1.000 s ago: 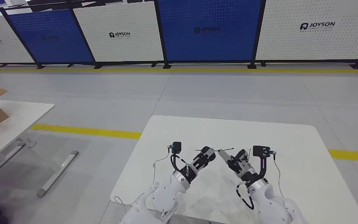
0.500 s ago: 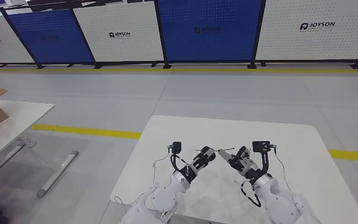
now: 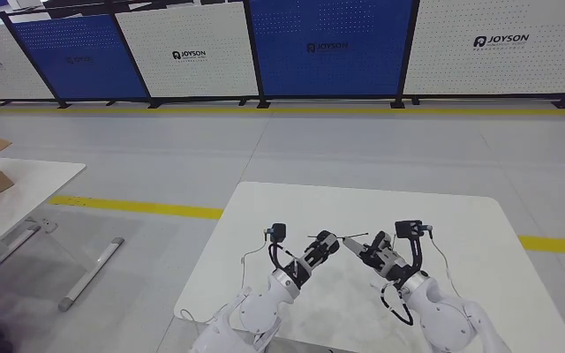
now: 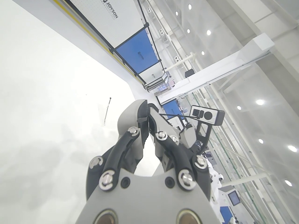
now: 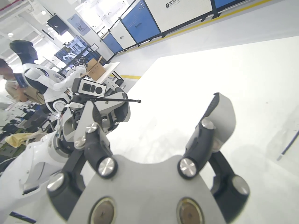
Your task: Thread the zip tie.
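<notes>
**Writing.** A printed mark is borne by each of the perforated partition panels (image 3: 190,53) at 12 o'clock in the top view. It is not transcribed here. Two blue panels are counted, alternating with white ones.

**Materials and shapes.** The smooth white surface (image 3: 441,221) is rectangular with rounded corners. Two thin black plastic zip ties are counted. One is a straight, narrow strip with a small square head at one end, and it is held clear of the surface.

**Grippers, two counted.**
- The left gripper (image 4: 148,111), built of grey fingers with black ribbed pads, is clenched on one zip tie partway along its length. The strip projects to either side of the fingers.
- The right gripper (image 5: 156,101), of the same build, is released, with its two fingers spread wide apart. It is placed just at 3 o'clock of the left gripper, and the strip reaches toward it. Whether the strip touches it cannot be told.

**Surroundings.** One yellow floor line (image 3: 132,207) is seen at 9 o'clock of the surface.
</notes>
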{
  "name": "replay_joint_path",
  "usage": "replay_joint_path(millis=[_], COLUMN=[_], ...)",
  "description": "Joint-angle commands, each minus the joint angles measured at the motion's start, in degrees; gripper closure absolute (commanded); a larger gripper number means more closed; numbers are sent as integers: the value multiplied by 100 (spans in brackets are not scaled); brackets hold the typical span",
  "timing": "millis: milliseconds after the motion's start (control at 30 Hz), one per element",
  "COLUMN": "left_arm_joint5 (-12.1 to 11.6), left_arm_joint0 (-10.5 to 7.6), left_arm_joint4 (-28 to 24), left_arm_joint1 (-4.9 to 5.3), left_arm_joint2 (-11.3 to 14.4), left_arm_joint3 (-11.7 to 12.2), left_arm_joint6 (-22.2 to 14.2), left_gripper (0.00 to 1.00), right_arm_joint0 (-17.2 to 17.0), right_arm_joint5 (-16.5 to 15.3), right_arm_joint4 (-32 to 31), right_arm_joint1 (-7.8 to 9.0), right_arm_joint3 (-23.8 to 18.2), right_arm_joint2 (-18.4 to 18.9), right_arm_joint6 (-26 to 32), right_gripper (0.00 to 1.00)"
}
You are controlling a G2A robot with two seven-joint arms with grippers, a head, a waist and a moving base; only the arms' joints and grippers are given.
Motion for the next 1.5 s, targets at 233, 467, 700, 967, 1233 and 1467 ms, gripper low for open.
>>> replay_joint_path(millis=[233,467,700,967,1233,1467], left_arm_joint5=[569,569,749,786,836,836], left_arm_joint0=[47,47,-1,-15,2,-41], left_arm_joint4=[-985,-985,-1314,-1370,-1299,-1444], left_arm_joint1=[15,15,-14,-26,-31,-50], left_arm_joint2=[-137,-137,-88,-71,24,83], left_arm_joint3=[-263,-263,-199,-208,-226,-161], left_arm_joint6=[-670,-670,-531,-407,-352,-263], left_gripper=[100,100,100,100,100,100], right_arm_joint0=[265,265,289,299,318,534], right_arm_joint5=[-568,-568,-885,-903,-831,-953], right_arm_joint4=[-252,-252,-561,-785,-927,-820], right_arm_joint1=[88,88,116,125,122,108], right_arm_joint3=[141,141,55,54,122,387], right_arm_joint2=[135,135,146,140,72,-113], right_arm_joint6=[564,564,147,7,-294,-179], right_gripper=[0,0,0,0,0,50])
